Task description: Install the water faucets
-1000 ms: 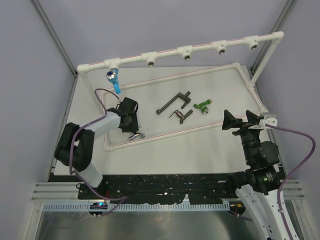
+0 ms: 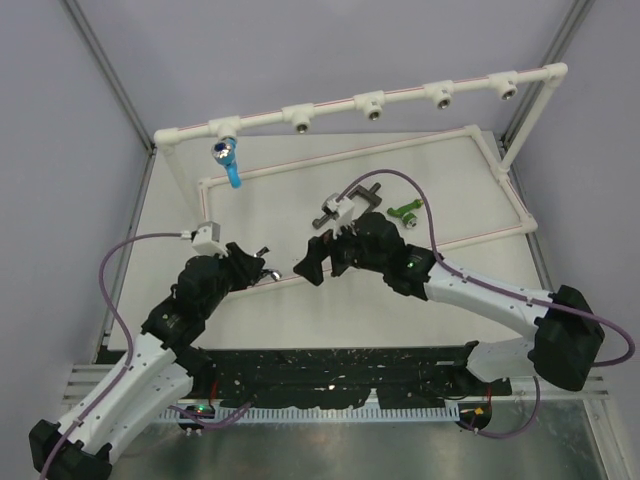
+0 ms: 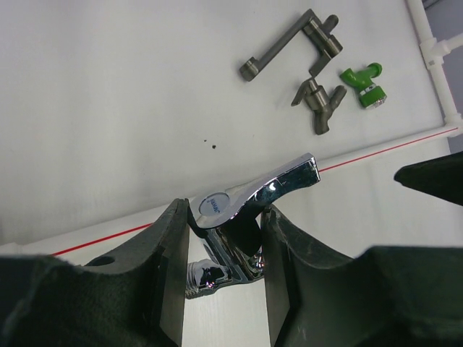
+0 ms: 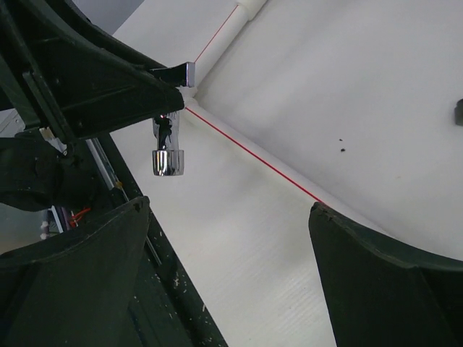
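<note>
My left gripper [image 2: 255,266] is shut on the chrome faucet [image 2: 266,272], which it holds off the table near the front pipe. In the left wrist view the faucet [image 3: 253,195] sits between the two pads, its handle sticking out forward and its threaded end pointing left. My right gripper [image 2: 315,255] stands open just right of it, jaws facing it with nothing between them. The right wrist view shows the chrome faucet [image 4: 168,155] hanging ahead of that gripper [image 4: 231,267]. The blue faucet [image 2: 228,158] hangs from the leftmost socket of the white pipe frame [image 2: 400,95]. The green faucet [image 2: 405,212] lies on the table.
Two dark faucets [image 3: 289,45] [image 3: 318,101] lie beside the green one [image 3: 364,83]; from above the right arm hides part of them. Several open sockets [image 2: 300,122] run along the raised pipe. A low white pipe [image 2: 470,237] with a red line borders the work area.
The right arm swung from the table's right edge to the middle, facing the left gripper. The left arm moved up with the chrome faucet lifted.
</note>
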`<move>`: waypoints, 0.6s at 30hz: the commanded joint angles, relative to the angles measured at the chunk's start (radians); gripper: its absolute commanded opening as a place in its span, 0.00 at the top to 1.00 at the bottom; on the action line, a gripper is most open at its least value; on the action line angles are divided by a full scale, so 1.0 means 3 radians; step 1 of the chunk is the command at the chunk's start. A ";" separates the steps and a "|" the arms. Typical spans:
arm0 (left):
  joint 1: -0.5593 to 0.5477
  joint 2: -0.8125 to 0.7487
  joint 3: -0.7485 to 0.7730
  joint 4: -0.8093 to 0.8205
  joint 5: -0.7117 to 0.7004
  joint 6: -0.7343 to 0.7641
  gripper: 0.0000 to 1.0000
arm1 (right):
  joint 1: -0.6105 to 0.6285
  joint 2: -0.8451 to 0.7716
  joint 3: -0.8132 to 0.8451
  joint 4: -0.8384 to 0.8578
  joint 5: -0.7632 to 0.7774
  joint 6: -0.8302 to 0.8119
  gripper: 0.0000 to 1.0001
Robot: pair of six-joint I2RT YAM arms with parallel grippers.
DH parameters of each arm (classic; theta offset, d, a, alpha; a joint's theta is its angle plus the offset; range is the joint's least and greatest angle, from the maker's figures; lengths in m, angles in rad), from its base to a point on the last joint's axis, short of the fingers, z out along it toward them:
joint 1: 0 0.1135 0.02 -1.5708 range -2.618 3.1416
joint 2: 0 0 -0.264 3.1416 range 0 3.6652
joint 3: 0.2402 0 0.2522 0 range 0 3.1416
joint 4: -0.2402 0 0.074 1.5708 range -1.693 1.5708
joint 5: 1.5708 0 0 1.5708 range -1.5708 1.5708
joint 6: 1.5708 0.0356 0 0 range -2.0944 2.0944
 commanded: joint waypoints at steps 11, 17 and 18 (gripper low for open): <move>-0.0289 -0.0514 -0.0139 0.0345 -0.0425 -0.0016 1.00 | 0.0587 0.0929 0.0988 -0.0017 0.0156 0.0221 0.14; -0.0289 -0.0657 -0.0119 0.0335 -0.0425 0.0040 1.00 | 0.0669 0.1088 0.1126 -0.0169 0.0115 0.0190 0.26; -0.0294 -0.0677 -0.0114 0.0335 -0.0405 0.0061 1.00 | 0.0679 0.1093 0.1131 -0.0175 0.0110 0.0180 0.29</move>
